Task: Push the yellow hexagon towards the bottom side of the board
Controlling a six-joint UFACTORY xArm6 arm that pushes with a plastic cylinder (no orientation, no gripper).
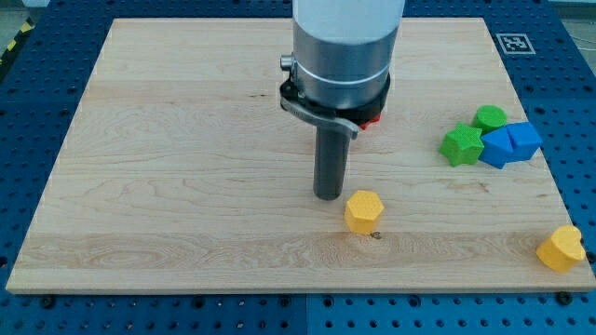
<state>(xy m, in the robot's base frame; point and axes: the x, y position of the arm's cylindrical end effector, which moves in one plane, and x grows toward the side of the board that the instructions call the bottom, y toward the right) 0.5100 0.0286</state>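
While the arm (pixel 346 56) is standing over the middle of the wooden board (pixel 168 186), my tip (pixel 328 196) is resting on the board just to the upper left of the yellow hexagon (pixel 363 211). I cannot tell if the tip is touching the hexagon or if a thin gap is staying between them; they are at least very close. The end effector is only a straight dark rod, so it is not opening or closing on anything, and it is holding nothing.

The yellow hexagon is lying a little right of the centre of the board, in the lower half, with some bare wood showing between it and the bottom edge.

A second yellow block (pixel 561 248) is sitting at the bottom right corner of the board, near the edge; its shape is not clear to me. Near the right edge, a group of four blocks is lying close together: a green star (pixel 462 145), a green round block (pixel 491 117) behind it, and two blue blocks, one (pixel 498 146) just beside the star and the other (pixel 523 140) at the view's right of it. A small red block (pixel 372 119) is showing partly behind the body of the arm, and its shape is hidden. Around the board, the blue table (pixel 37 84) with holes is visible.
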